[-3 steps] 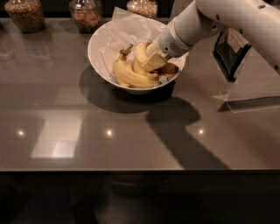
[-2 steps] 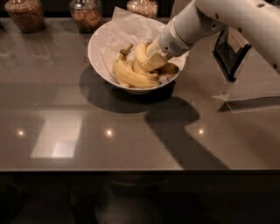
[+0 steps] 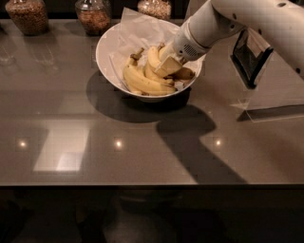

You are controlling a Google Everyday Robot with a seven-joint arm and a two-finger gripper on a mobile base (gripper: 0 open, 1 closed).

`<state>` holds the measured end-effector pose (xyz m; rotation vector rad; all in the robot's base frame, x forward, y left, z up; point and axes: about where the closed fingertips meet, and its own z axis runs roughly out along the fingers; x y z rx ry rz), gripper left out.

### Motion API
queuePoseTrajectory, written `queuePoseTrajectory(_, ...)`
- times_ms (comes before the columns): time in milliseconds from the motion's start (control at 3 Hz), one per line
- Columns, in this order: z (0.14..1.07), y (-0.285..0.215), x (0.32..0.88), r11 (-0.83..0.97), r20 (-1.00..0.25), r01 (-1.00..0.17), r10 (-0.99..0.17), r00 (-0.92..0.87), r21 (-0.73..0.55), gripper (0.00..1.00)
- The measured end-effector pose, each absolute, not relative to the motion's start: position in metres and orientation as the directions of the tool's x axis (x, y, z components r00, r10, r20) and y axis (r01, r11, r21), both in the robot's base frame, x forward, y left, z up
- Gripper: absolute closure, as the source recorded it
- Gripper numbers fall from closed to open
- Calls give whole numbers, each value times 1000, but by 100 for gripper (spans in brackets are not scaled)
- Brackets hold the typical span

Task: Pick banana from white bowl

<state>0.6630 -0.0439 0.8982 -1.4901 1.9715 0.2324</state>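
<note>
The white bowl (image 3: 107,57), lined with crinkled white paper, stands at the back middle of the grey table. Several bananas lie in it. A curved pale yellow banana (image 3: 153,58) lies in the middle of the bunch. A longer banana (image 3: 142,83) with a dark stubby stem lies in front of it. My gripper (image 3: 167,66) reaches down into the bowl from the right on the white arm. It sits on the bunch, right against the curved banana's right side, and hides part of it.
Three glass jars of brown grains (image 3: 28,15) (image 3: 93,15) (image 3: 154,7) stand along the back edge. A dark framed panel on a clear stand (image 3: 251,53) stands right of the bowl, under my arm. The table's front edge (image 3: 152,185) runs across the lower view.
</note>
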Motion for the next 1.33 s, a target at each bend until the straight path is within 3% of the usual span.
queuePoseTrajectory(1333, 971, -41, 643, 311, -617, -872, -787, -13, -378, 100)
